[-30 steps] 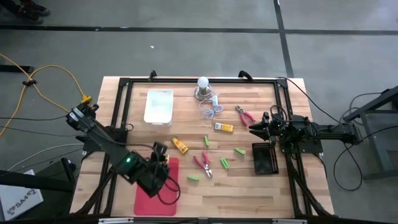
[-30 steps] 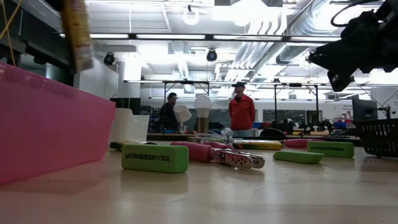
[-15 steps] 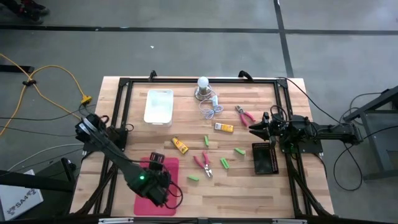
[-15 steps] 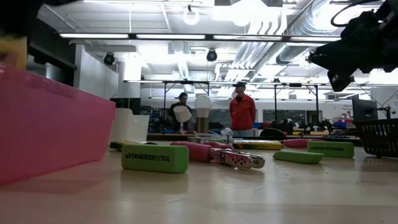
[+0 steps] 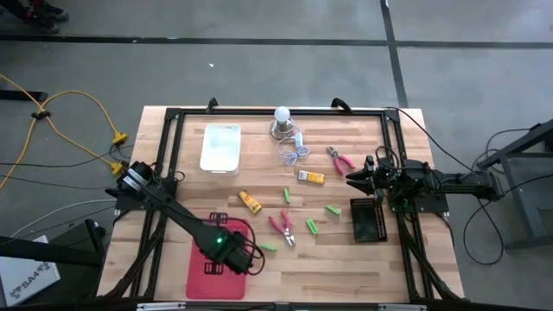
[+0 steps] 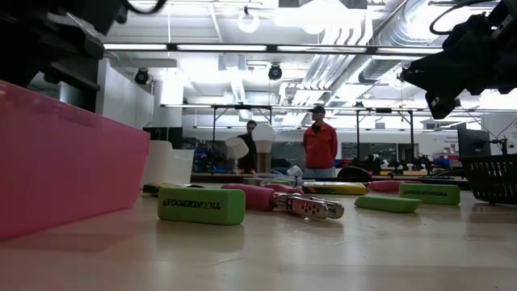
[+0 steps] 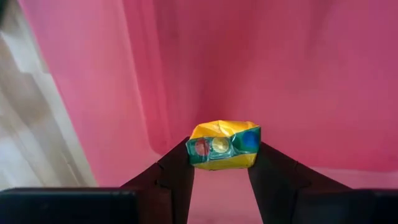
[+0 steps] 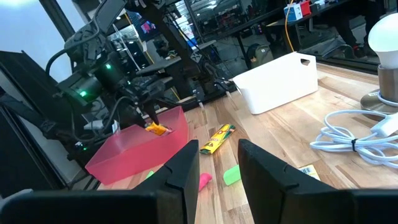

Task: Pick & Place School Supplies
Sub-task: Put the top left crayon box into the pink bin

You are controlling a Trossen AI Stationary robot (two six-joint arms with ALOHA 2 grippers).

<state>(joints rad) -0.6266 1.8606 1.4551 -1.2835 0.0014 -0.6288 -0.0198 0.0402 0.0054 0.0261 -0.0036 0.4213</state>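
Observation:
My left gripper (image 7: 222, 155) is shut on an orange-yellow oblong piece (image 7: 224, 144) over the inside of the pink bin (image 5: 203, 281); the right wrist view shows the piece (image 8: 155, 129) at the bin's rim. Two more orange-yellow pieces (image 5: 250, 202) (image 5: 311, 177), several light-green sticks (image 5: 333, 210) and two pink-handled pliers (image 5: 282, 228) (image 5: 339, 160) lie flat on the table. My right gripper (image 5: 354, 173) is open and empty at the table's right, above the black basket's far end. My left gripper pinches the orange-yellow piece's upper end (image 7: 221, 163) between its two fingers, one on each side. The fingers point down into the pink bin. The piece hangs below them, endwise; whether it touches the bin's floor I cannot tell.
A white bin (image 5: 220, 149) stands at the far left, a white bulb (image 5: 282, 117) with a coiled cord (image 5: 294, 152) at the far middle, a black basket (image 5: 365, 219) at the right. A green stick (image 5: 270, 247) lies just right of the pink bin. People stand in the room behind.
My left gripper has carried the orange-yellow piece toward the table's near edge and down, from above the pink bin's far rim into the bin. It has stayed shut on the piece. My right arm has kept still.

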